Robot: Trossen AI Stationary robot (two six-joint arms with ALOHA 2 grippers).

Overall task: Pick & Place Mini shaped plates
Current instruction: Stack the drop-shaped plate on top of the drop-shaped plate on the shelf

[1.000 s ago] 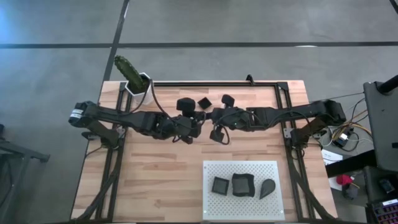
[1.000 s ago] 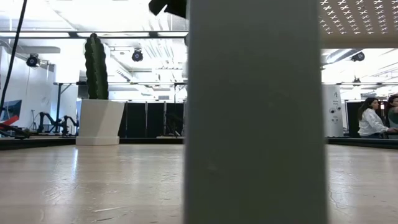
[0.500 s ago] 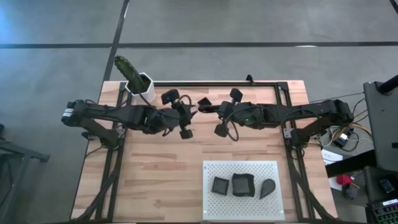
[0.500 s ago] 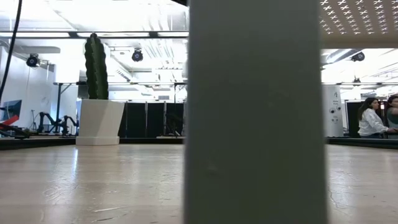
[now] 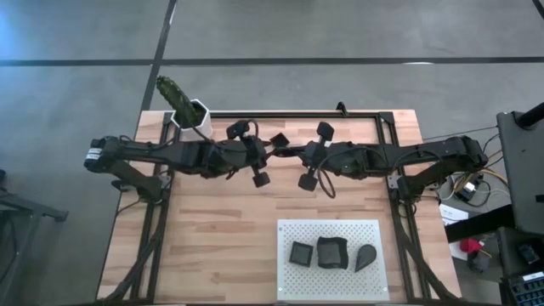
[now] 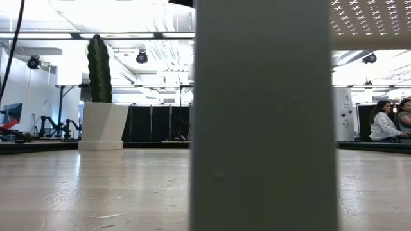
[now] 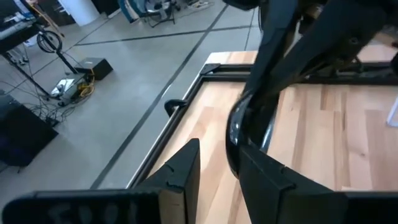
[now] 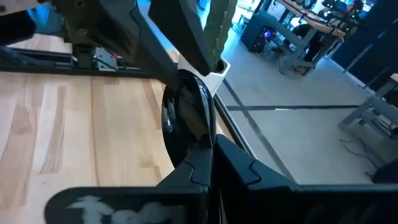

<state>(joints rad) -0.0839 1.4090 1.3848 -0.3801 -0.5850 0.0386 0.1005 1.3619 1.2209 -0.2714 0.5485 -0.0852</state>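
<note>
One mini shaped plate (image 5: 279, 140), glossy black, hangs over the far middle of the table between my two grippers. My right gripper (image 5: 291, 151) comes from the right and is shut on it (image 8: 186, 115). My left gripper (image 5: 267, 151) comes from the left and is open, its fingertips (image 7: 221, 155) right at the plate (image 7: 244, 134). Three more dark plates, one square (image 5: 302, 252), one wavy-edged (image 5: 331, 252) and one teardrop (image 5: 365, 257), lie flat on the white perforated board (image 5: 374, 229). My right gripper pinches the plate's lower rim (image 8: 198, 142) between its two shut fingers. They come from the table's right, nearly level and tipped slightly down. The plate stands on edge above the fingers, lifted clear of the table. My left gripper: I cannot tell whether its finger (image 7: 267, 177) touches the plate.
A white hexagonal pot with a green cactus (image 5: 189, 113) stands at the far left corner. The white board lies near the front edge, right of the middle. In the low view a pale upright (image 6: 263, 115) blocks the centre. People sit in the room beyond, at the right (image 6: 385, 122).
Both arms have risen and shifted a little, the left toward the table's far edge and the right slightly toward its right edge. My left gripper has rolled about its own length. The plate has stayed over the same spot between them.
</note>
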